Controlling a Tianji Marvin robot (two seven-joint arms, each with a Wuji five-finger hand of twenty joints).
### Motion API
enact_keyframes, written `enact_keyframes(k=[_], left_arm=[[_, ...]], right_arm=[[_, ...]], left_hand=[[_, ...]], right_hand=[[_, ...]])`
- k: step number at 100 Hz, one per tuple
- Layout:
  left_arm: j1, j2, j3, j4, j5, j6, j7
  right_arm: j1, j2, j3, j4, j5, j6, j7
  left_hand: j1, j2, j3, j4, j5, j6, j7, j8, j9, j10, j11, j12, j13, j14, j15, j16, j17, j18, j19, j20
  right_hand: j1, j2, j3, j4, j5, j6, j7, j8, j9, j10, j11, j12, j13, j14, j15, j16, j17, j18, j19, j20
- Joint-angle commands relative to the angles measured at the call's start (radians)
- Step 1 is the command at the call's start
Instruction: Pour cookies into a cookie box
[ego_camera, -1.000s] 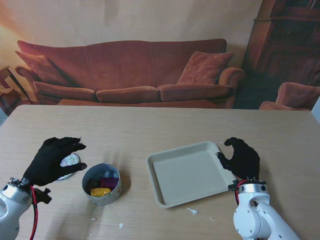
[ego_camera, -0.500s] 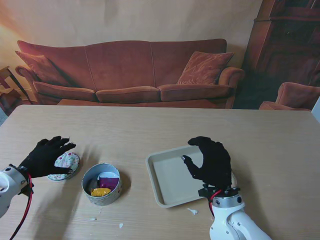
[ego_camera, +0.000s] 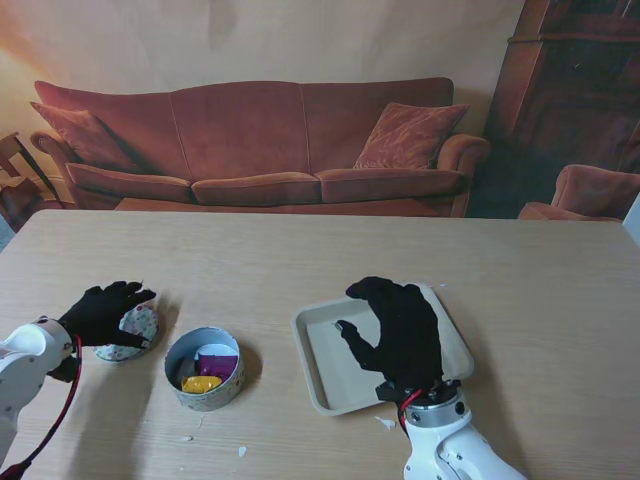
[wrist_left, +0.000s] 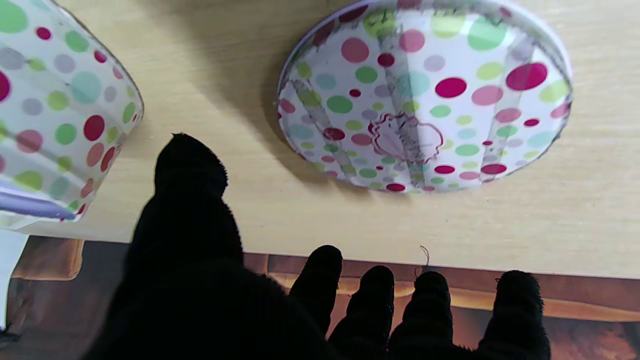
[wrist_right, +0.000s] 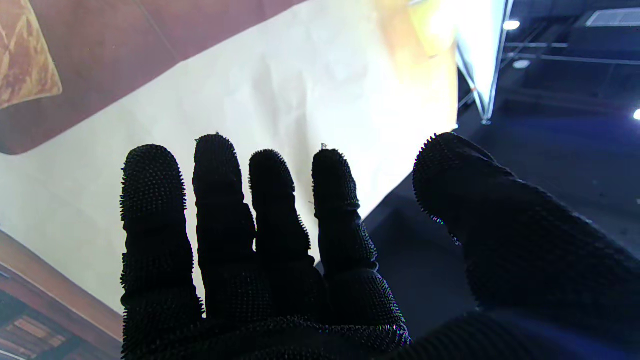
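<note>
The desk is filling the lower half of the stand view, carrying everything in play. The beige tray is sitting at lower centre-right, looking bare, which suggests the cookies are not in it. The right hand is hovering over the tray's middle, fingers spread and slightly curled, holding nothing; judging by its posture, it may be reaching across toward the box. The cookie box, a dotted round tin at lower centre-left, is standing open with purple and yellow wrapped items inside. The left hand, at the lower left, is resting its fingers apart over the near edge of the dotted lid, probably because the lid is being set aside to leave the box mouth free. The left wrist view is showing what the stand view cannot: the lid lying flat on the desk, clear of the fingertips, and the box wall just beside. The right wrist view is showing only spread fingers against the backdrop.
</note>
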Motion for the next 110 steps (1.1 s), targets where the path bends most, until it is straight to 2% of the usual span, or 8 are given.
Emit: enact_keyframes(k=[1,23,39,69,78,93,104,110], left_arm=[[-0.017,0.004,0.014,0.022,0.004,0.013,-0.017],[-0.079,0.010,0.076,0.116,0.021,0.046,-0.002],[-0.117,0.013,0.120,0.172,0.012,0.075,-0.006],[-0.164,0.017,0.191,0.246,-0.012,0.116,-0.018],[-0.170,0.016,0.206,0.263,-0.037,0.132,-0.032],[-0.174,0.016,0.226,0.290,-0.057,0.144,-0.032],[-0.182,0.015,0.251,0.320,-0.061,0.147,-0.009],[-0.188,0.016,0.269,0.336,-0.055,0.150,0.003]], right_arm=[[-0.006,-0.006,-0.005,-0.011,0.002,-0.002,0.008],[-0.017,-0.011,-0.009,-0.021,0.029,-0.028,0.022],[-0.024,0.003,0.000,-0.030,-0.005,-0.025,0.045],[-0.022,-0.008,-0.010,-0.028,0.032,-0.048,0.051],[-0.022,-0.007,-0.010,-0.027,0.028,-0.045,0.043],[-0.023,-0.010,-0.010,-0.030,0.039,-0.047,0.047],[-0.022,-0.010,-0.011,-0.029,0.040,-0.048,0.049],[-0.022,-0.010,-0.011,-0.028,0.039,-0.048,0.051]], left_hand=[[-0.022,-0.029,-0.012,0.021,-0.038,-0.003,-0.016,-0.002,-0.034,-0.007,-0.017,-0.007,-0.039,-0.009,-0.006,-0.025,0.003,0.006,-0.014,0.015],[-0.024,-0.037,-0.004,0.022,-0.049,-0.001,-0.018,-0.001,-0.036,-0.005,-0.019,-0.004,-0.012,0.005,0.010,-0.017,0.025,0.014,0.007,0.041],[-0.023,-0.039,0.004,0.021,-0.044,0.000,-0.014,0.002,-0.030,-0.007,-0.018,-0.002,0.006,0.011,0.021,-0.009,0.032,0.023,0.035,0.061],[-0.020,-0.059,0.027,0.020,-0.038,0.008,-0.007,0.012,-0.004,0.001,0.003,0.022,0.083,0.057,0.061,0.025,0.078,0.066,0.182,0.115],[-0.022,-0.076,0.044,0.020,-0.044,0.003,-0.006,0.017,-0.003,0.003,0.015,0.041,0.107,0.066,0.089,0.057,0.095,0.079,0.295,0.151],[-0.042,-0.098,0.057,0.017,-0.049,0.006,-0.002,0.025,0.002,0.018,0.048,0.093,0.154,0.083,0.160,0.149,0.134,0.079,0.508,0.256],[-0.058,-0.142,0.119,0.008,-0.028,0.044,0.007,0.031,0.022,0.029,0.091,0.163,0.190,0.092,0.235,0.277,0.170,0.052,0.639,0.351],[-0.073,-0.174,0.175,0.001,-0.005,0.090,0.007,0.028,0.030,0.036,0.131,0.206,0.210,0.091,0.295,0.350,0.197,0.046,0.714,0.401]], right_hand=[[0.004,0.034,0.016,0.064,0.022,-0.020,-0.067,0.011,0.021,-0.022,-0.014,-0.007,0.014,-0.014,0.013,-0.011,-0.016,-0.021,-0.017,-0.006],[0.013,0.047,0.011,0.064,0.029,-0.025,-0.075,0.013,0.024,-0.021,-0.019,-0.009,0.019,-0.016,0.016,-0.011,-0.020,-0.015,-0.019,-0.007],[0.030,0.036,0.012,0.038,0.036,-0.039,-0.067,-0.015,0.029,-0.030,-0.026,-0.012,0.028,-0.027,0.017,-0.011,-0.030,-0.010,-0.026,-0.009],[0.021,0.074,-0.001,0.037,0.036,-0.033,-0.065,-0.044,0.021,-0.025,-0.036,-0.014,0.013,-0.027,0.009,-0.014,-0.063,0.005,-0.058,-0.012],[0.018,0.077,-0.004,0.040,0.038,-0.034,-0.064,-0.046,0.022,-0.027,-0.035,-0.014,0.012,-0.028,0.010,-0.013,-0.079,0.002,-0.070,-0.013],[0.016,0.079,-0.006,0.042,0.037,-0.033,-0.066,-0.048,0.015,-0.025,-0.039,-0.015,0.006,-0.030,0.008,-0.013,-0.097,0.001,-0.083,-0.012],[0.014,0.078,-0.008,0.043,0.039,-0.035,-0.066,-0.048,0.014,-0.027,-0.039,-0.015,0.001,-0.030,0.007,-0.013,-0.106,0.002,-0.090,-0.010],[0.014,0.077,-0.008,0.043,0.042,-0.037,-0.066,-0.047,0.013,-0.026,-0.040,-0.015,0.000,-0.033,0.006,-0.013,-0.111,0.001,-0.095,-0.009]])
